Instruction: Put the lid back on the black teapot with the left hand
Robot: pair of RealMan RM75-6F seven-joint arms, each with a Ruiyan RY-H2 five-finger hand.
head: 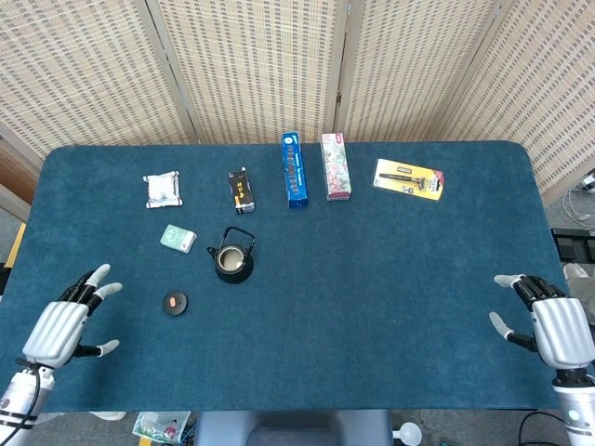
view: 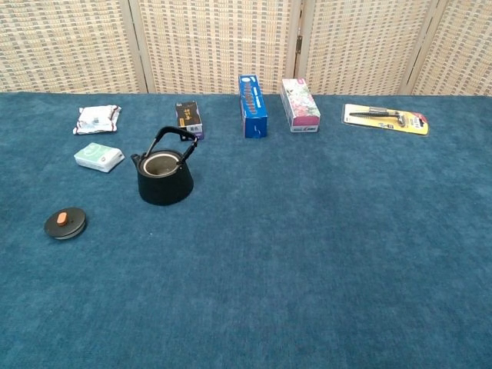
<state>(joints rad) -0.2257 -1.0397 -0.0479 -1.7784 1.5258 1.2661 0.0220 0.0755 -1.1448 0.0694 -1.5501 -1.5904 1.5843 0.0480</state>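
The left hand (head: 63, 327) is hovering spread and empty over the counter (head: 372, 297), so it's at the reaching stage. The lid (head: 175, 302) is lying just ahead-right of it, near the open black teapot (head: 231, 260); next it'll probably need to pinch the orange knob.

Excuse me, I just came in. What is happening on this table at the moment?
A two-armed robot is about to put a lid back on a black teapot. Nothing is held yet. The left hand hovers open over the near left part of the blue table, a little left of the lid, which lies flat on the cloth apart from the open teapot. The right hand is open at the table's near right edge. Some boxes and packets lie along the far side.
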